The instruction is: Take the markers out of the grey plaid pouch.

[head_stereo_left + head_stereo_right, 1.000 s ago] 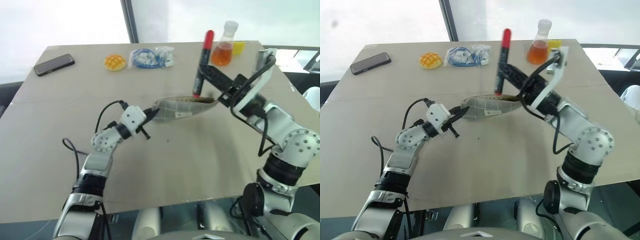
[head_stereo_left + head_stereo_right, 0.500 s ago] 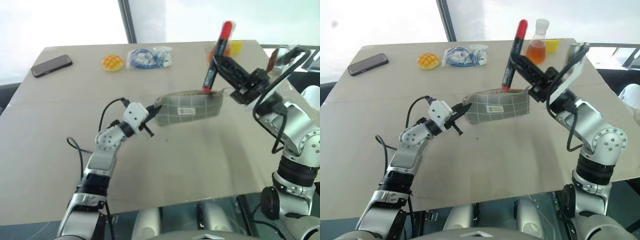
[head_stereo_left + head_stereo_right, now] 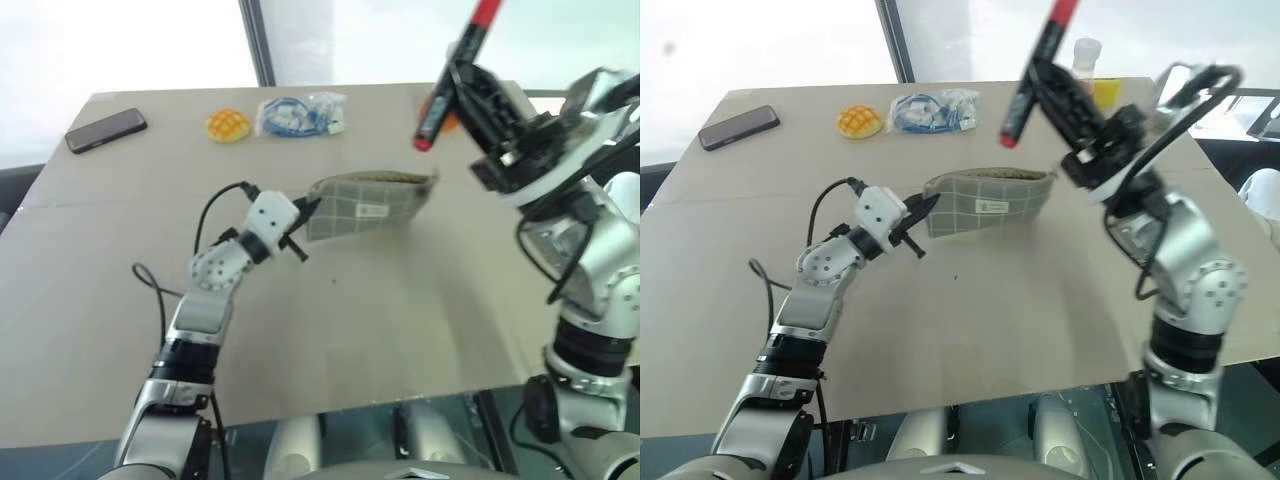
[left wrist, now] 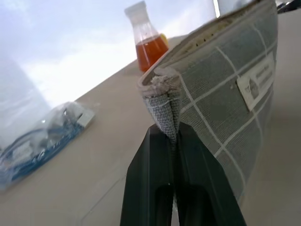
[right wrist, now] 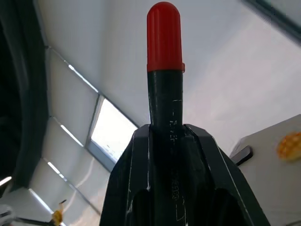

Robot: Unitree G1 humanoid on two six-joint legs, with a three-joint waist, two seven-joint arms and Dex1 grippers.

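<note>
The grey plaid pouch [image 3: 370, 205] hangs just above the table's middle, mouth upward, olive lining showing along its top edge. My left gripper [image 3: 305, 215] is shut on the pouch's left end; in the left wrist view the fingers [image 4: 155, 155] pinch the fabric corner [image 4: 162, 101]. Up and to the right of the pouch my right gripper [image 3: 468, 88] is shut on a marker [image 3: 455, 70] with a black body and red cap. The marker hangs tilted in the air, fully clear of the pouch. The right wrist view shows the marker [image 5: 164, 70] rising between that gripper's fingers.
At the table's far side lie a black phone [image 3: 106, 129], a yellow bun-shaped thing [image 3: 228, 124] and a clear bag with blue cable [image 3: 300, 113]. A flask of orange liquid [image 3: 1085, 70] stands at the far right, behind my right gripper. The table's near half is bare.
My right gripper has risen and drawn back to the right, pulling the red-capped marker out of the pouch's mouth. The left gripper keeps hold of the pouch's end.
</note>
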